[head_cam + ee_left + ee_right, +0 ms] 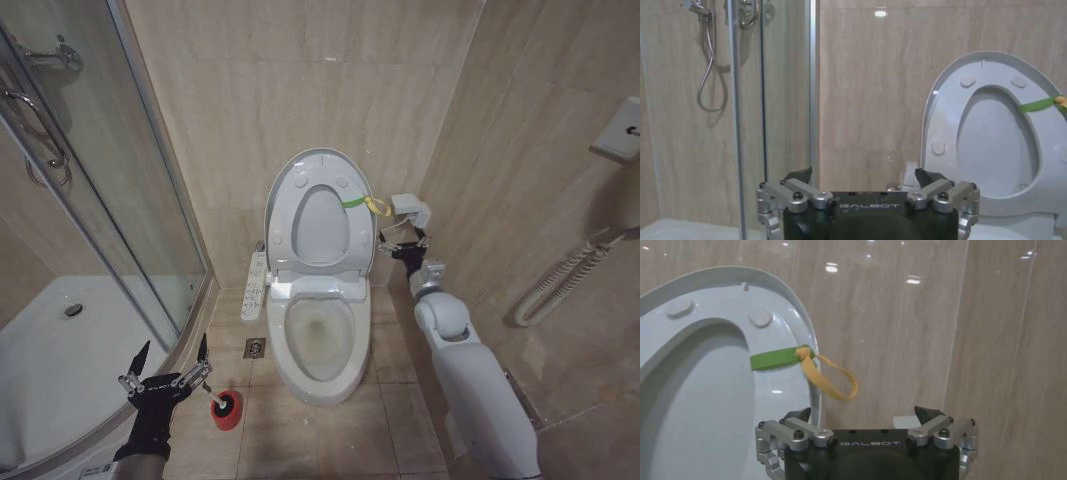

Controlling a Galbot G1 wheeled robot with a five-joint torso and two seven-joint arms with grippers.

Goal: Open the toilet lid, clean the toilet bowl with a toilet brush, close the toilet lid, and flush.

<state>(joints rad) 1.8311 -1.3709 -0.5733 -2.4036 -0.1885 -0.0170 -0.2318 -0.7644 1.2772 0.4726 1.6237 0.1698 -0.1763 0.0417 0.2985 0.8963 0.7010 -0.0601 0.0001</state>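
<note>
Site: we record a tiled bathroom | Evidence: toilet bowl (318, 345) with raised toilet lid (318, 215) against beige wall tiles (300, 90) | glass shower enclosure (100, 200) with hose (707, 75) | floor drain (254, 347).

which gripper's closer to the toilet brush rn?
Left. The left gripper hovers just above and beside the toilet brush in its red cup. The right gripper is up by the raised toilet lid.
</note>
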